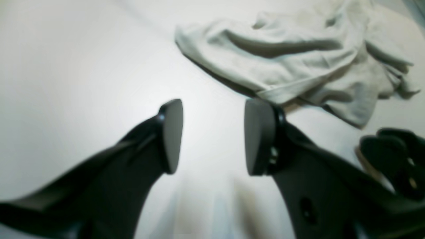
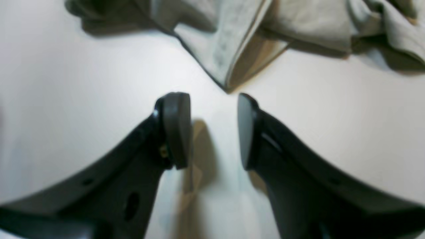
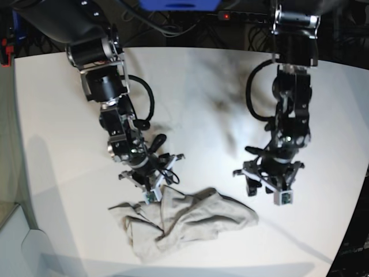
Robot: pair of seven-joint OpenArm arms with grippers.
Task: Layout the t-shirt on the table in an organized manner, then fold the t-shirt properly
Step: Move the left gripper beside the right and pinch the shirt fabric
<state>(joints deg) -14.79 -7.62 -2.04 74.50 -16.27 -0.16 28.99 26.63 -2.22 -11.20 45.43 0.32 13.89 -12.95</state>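
The beige t-shirt [image 3: 187,224] lies crumpled in a heap on the white table [image 3: 57,115] near its front edge. My right gripper [image 3: 154,189] stands open just behind the heap's left part. In the right wrist view nothing lies between the fingers of that gripper [image 2: 212,129], and a folded corner of the t-shirt [image 2: 232,49] points at the gap. My left gripper [image 3: 270,189] hovers open to the right of the heap. Its wrist view shows the left gripper [image 1: 214,136] empty, with the t-shirt [image 1: 292,59] just beyond its right finger [image 1: 259,136].
The right gripper [image 1: 395,159] shows at the right edge of the left wrist view. Black cables and equipment [image 3: 190,17] run along the table's far edge. The table's straight right edge [image 3: 354,208] passes well to the right of the left arm.
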